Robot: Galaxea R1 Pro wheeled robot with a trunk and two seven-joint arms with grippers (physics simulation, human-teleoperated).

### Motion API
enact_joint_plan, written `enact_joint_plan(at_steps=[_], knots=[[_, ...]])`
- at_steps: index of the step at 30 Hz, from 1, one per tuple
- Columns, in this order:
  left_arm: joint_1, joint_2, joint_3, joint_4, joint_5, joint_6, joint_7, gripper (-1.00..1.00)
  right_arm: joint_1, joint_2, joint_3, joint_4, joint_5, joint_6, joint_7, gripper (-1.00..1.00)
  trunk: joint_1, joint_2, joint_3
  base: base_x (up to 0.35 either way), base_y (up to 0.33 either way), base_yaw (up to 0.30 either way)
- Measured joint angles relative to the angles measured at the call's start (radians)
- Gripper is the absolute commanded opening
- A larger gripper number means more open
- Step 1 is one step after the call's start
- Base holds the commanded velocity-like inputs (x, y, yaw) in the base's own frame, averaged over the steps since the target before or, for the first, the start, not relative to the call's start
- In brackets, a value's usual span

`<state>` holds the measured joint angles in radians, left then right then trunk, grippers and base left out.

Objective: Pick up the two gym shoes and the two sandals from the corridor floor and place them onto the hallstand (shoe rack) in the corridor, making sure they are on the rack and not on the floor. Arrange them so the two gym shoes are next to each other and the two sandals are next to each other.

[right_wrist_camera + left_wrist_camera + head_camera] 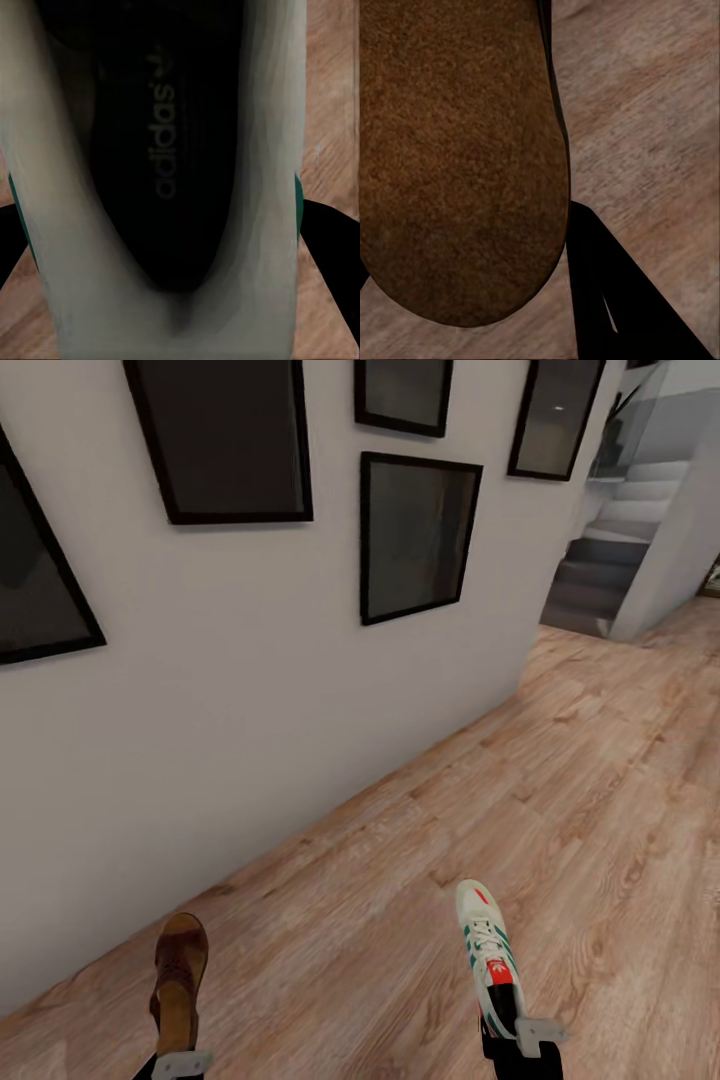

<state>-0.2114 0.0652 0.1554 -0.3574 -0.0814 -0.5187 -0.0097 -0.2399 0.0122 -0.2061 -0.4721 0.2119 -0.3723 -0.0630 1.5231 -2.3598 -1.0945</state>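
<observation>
Shoes in transit: 2 of the 4 items are off the floor, 1 per arm. The left gripper [176, 1060] is clamped on a sandal [179, 972] at its heel end, toe pointing forward; the left wrist view shows the brown footbed [457, 157] close against the camera with a dark finger [615, 300] beside it. The right gripper [515, 1040] is clamped on a gym shoe [487, 952], also by the heel, toe forward; the right wrist view looks straight into its dark printed insole [169, 150] between the white side walls.

Judgement: gripping each shoe at the heel leaves the toe free to slide onto a shelf tier, and carrying 1 of each kind halves the trips — though it means each pair must be matched up at the rack later.

Surface and room: the corridor floor [560, 790] is light brown wood plank, grain and knots plain, bare beneath both shoes. A white wall [250, 690] runs along the left, hung with dark framed pictures [415, 535]. Grey stairs [610, 560] rise at the far right. Both carried shoes hang above the floor — their placing is not yet begun.
</observation>
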Motion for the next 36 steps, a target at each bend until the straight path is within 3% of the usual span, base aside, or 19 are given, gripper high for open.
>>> enact_joint_plan(at_steps=[36], knots=[[0.000, 0.003, 0.001, 0.026, 0.001, 0.000, 0.000, -1.00, 0.000, 0.000, 0.000, 0.014, 0.000, 0.000, 0.000, -1.00, 0.000, 0.000, 0.033, 0.254, -0.184, -0.235]])
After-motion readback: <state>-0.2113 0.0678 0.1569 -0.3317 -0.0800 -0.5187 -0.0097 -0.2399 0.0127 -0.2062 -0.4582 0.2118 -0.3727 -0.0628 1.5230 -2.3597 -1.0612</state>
